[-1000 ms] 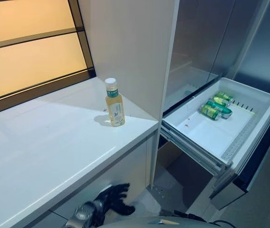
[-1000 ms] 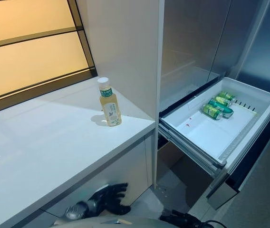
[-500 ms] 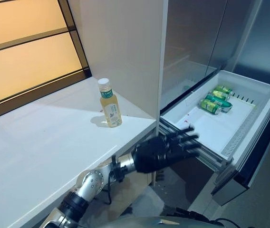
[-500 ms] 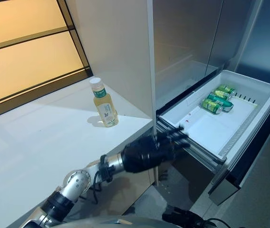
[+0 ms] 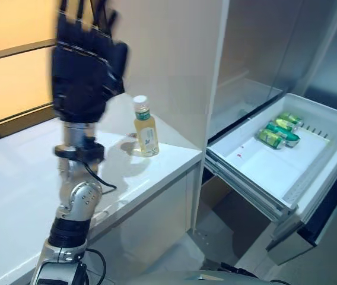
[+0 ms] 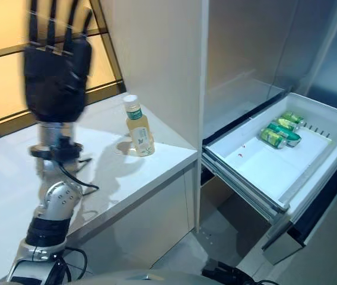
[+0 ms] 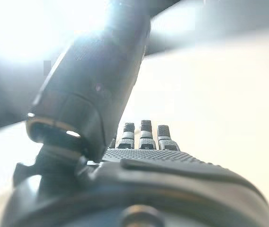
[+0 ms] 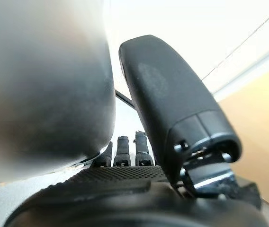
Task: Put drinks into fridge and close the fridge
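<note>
A clear bottle of yellow drink point(image 5: 145, 127) with a white cap stands upright on the white counter point(image 5: 26, 178), near its right end. My left hand point(image 5: 85, 71) is raised above the counter to the left of the bottle, open, fingers straight and pointing up, holding nothing. It also shows in the left wrist view point(image 7: 148, 189). The fridge drawer point(image 5: 248, 178) is pulled out at the right, with green cans point(image 5: 281, 129) lying at its far end. My right hand point(image 8: 125, 198) shows in the right wrist view, fingers relaxed and empty.
A tall white cabinet panel point(image 5: 168, 59) rises right behind the bottle, between the counter and the fridge. Grey fridge doors point(image 5: 263, 41) stand above the drawer. An amber window point(image 5: 8, 59) runs behind the counter. The drawer's near half point(image 5: 263, 160) is bare.
My left hand has swung up from low in front of the drawer's corner to high above the counter, left of the bottle. The bottle, cans and drawer have not moved.
</note>
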{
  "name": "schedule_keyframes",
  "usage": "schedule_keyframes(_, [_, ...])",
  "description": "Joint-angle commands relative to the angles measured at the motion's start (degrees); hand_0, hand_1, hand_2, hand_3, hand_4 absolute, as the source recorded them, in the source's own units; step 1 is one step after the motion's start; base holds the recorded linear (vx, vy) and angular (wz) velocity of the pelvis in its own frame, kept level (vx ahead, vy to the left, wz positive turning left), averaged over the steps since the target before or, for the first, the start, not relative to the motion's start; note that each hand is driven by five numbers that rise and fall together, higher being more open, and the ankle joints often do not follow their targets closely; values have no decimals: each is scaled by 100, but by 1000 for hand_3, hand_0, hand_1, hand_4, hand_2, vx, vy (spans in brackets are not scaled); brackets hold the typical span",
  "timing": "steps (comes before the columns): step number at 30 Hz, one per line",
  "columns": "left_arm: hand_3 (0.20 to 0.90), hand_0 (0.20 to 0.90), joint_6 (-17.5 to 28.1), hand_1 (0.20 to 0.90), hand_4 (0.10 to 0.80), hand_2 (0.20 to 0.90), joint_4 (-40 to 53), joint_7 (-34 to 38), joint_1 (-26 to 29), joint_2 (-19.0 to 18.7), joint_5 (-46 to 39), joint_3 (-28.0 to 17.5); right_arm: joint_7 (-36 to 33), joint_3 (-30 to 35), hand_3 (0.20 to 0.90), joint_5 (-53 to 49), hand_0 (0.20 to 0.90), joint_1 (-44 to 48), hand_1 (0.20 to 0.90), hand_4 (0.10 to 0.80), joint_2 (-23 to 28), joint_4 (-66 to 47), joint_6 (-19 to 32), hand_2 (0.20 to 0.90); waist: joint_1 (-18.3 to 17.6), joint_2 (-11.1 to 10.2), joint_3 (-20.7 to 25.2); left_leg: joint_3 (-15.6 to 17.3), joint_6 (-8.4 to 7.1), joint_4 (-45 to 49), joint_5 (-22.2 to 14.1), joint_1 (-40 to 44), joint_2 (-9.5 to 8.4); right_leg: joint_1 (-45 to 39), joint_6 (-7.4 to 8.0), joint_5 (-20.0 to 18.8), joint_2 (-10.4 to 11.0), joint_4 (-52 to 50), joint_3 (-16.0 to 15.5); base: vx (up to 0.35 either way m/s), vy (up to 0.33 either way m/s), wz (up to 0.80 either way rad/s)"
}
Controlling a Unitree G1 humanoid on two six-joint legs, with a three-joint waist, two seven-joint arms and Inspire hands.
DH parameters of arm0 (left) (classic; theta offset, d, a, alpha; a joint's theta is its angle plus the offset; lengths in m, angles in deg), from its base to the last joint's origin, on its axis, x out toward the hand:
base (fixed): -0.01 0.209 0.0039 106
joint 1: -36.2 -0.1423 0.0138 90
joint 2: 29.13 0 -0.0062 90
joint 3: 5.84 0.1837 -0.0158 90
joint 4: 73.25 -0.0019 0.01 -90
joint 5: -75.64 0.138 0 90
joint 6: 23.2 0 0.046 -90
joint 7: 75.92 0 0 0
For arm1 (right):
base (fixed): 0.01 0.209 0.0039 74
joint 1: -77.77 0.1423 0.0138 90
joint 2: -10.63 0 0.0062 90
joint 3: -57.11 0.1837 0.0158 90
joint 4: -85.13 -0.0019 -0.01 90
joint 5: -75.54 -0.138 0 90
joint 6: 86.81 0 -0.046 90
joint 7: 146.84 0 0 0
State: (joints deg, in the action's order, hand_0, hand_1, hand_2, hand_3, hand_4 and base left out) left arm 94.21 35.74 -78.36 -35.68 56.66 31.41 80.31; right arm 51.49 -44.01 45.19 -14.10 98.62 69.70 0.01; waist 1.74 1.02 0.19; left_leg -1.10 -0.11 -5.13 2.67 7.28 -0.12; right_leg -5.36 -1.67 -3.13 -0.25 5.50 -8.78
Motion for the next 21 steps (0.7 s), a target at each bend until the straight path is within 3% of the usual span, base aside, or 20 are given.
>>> schedule_keyframes(1, [900, 900, -51, 900, 800, 900, 344, 741, 1010, -457, 1445, 123, 77, -227, 900, -108, 900, 87, 900, 800, -426, 364, -49, 900, -3, -139, 340, 28, 132, 13, -267, -149, -235, -178, 356, 169, 198, -50, 90, 5, 17, 15])
schedule_keyframes(5, [900, 900, -863, 900, 800, 900, 94, 1193, 1251, -644, 1534, 243, 34, -236, 900, -46, 900, 97, 900, 800, -451, 369, -57, 900, -7, -122, 348, 26, 129, 13, -251, -178, -236, -148, 364, 159, 196, -50, 44, -9, 4, 14])
schedule_keyframes(7, [900, 900, -1043, 900, 800, 900, -129, 1327, 1296, -737, 1507, 304, 33, -260, 900, 17, 900, 97, 900, 800, -439, 343, -65, 900, -38, -115, 342, 41, 133, 13, -252, -180, -238, -140, 360, 155, 184, -50, 78, 0, 0, 0])
schedule_keyframes(12, [900, 900, -1288, 900, 800, 900, -713, 1055, 1272, -826, 523, 405, 89, -291, 900, 160, 900, 118, 900, 800, -348, 289, -127, 900, -124, -92, 355, 118, 126, 13, -259, -166, -229, -136, 362, 156, 158, -50, 203, -4, 21, -4])
schedule_keyframes(21, [900, 900, -1385, 900, 800, 900, -1966, 996, 1343, -1036, 515, 462, 192, -258, 900, 341, 900, 171, 900, 800, -171, 250, -317, 900, -230, -55, 375, 269, 107, 13, -257, -109, -194, -152, 375, 137, 152, -52, 293, 19, 21, -9])
